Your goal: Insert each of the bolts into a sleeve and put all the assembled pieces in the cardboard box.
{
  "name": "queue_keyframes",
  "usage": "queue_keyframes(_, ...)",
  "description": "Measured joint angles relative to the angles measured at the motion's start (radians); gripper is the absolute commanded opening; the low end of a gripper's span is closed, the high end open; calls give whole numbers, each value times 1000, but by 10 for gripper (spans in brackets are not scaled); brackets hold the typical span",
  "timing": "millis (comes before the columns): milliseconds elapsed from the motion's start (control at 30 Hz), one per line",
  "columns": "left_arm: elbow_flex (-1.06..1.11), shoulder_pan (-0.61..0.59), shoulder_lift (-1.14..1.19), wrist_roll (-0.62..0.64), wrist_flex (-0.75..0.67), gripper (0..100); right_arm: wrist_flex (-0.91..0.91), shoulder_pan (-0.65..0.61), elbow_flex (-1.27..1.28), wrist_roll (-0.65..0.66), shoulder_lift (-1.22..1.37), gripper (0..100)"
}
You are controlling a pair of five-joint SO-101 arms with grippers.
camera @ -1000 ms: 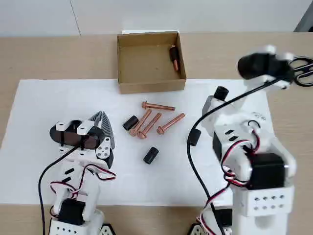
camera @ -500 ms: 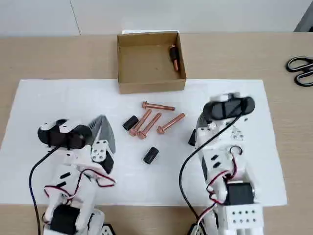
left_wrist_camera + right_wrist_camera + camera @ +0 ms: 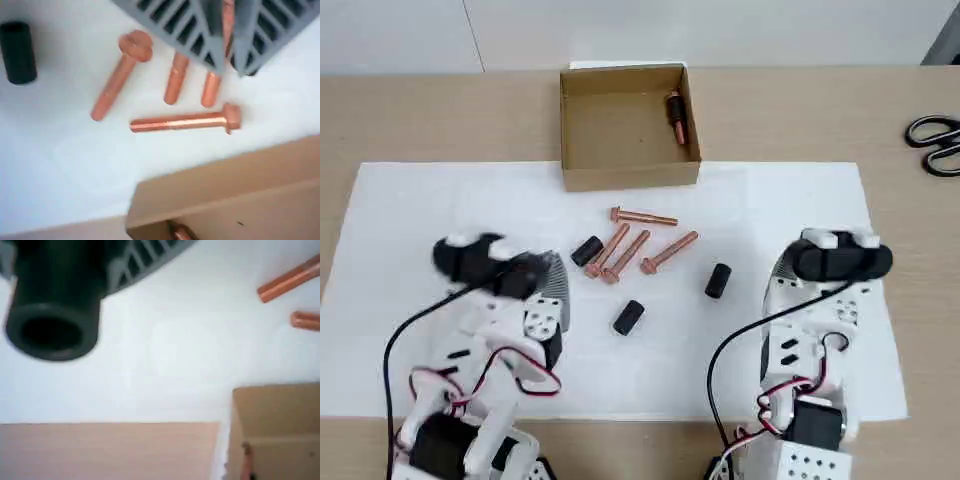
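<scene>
Right gripper (image 3: 60, 270) clamps black sleeve (image 3: 50, 325) above white paper (image 3: 420, 200); left gripper (image 3: 231, 67) closed, empty, near four loose bolts (image 3: 626, 256). Risk: closed jaws could nudge bolts, scattering them; held sleeve could tilt, misaligning insertion. Cardboard box (image 3: 630, 178) holds one assembly (image 3: 675, 118).

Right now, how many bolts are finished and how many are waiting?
Done: one copper bolt in a black sleeve lies inside the brown cardboard box. In hand: a black sleeve in the right gripper; the left end effector hangs near the loose bolts. Left: four bare copper bolts and three black cylindrical sleeves on the white paper sheet, none joined yet.
</scene>
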Motion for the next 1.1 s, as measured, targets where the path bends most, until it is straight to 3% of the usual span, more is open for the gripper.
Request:
queue_keyframes(167, -242, 37, 302, 14, 0, 6, 0, 29, 84, 0, -89, 3)
queue_keyframes(367, -543, 95, 715, 270, 5, 6, 0, 31, 132, 0, -89, 3)
queue_keyframes(533, -726, 207, 1046, 310, 135, 6, 8, 31, 135, 0, -89, 3)
queue_keyframes(800, -1068, 235, 1498, 40, 427, 6, 11, 31, 135, 0, -89, 3)
queue_keyframes(1100, -1424, 190, 1814, -252, 626, 6, 11, 31, 135, 0, -89, 3)
